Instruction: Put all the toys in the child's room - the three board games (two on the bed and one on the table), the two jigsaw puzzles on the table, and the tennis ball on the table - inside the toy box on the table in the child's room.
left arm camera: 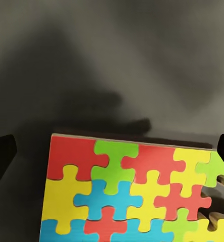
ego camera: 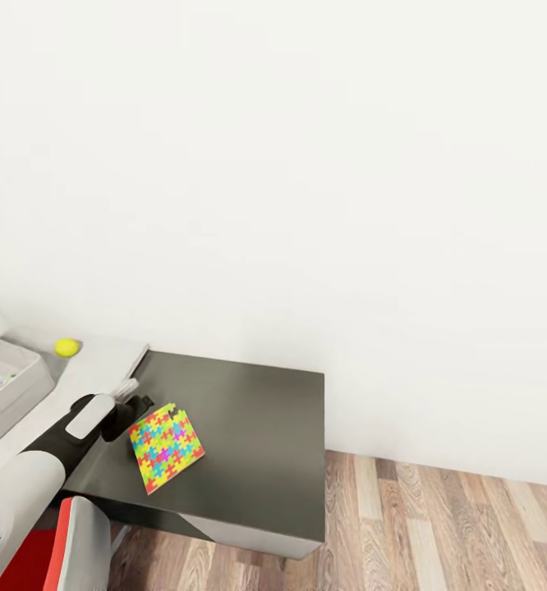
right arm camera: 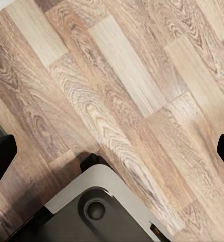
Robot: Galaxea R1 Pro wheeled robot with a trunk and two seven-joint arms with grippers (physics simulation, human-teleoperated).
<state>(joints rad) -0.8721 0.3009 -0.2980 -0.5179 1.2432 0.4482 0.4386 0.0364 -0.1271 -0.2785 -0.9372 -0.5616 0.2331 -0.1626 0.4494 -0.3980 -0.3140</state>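
One thin, stiff multicoloured jigsaw board (ego camera: 167, 447) is lying flat on the dark-grey surface (ego camera: 249, 427); we are hovering our left hand (ego camera: 134, 408) wide open beside it, judging an edge pinch safest.

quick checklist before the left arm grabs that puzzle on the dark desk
1. Left gripper open: ok, its fingertips sit wide apart at the edges of the left wrist view.
2. Gripper lined up on the jigsaw puzzle: ok, the puzzle lies between the fingers.
3. Puzzle flat on the dark desk section: ok.
4. Fingers touching the puzzle: cannot tell.
5. Toy box within reach: ok, just left of the arm, by the tennis ball.
6. Right gripper free: ok, open over the wood floor.
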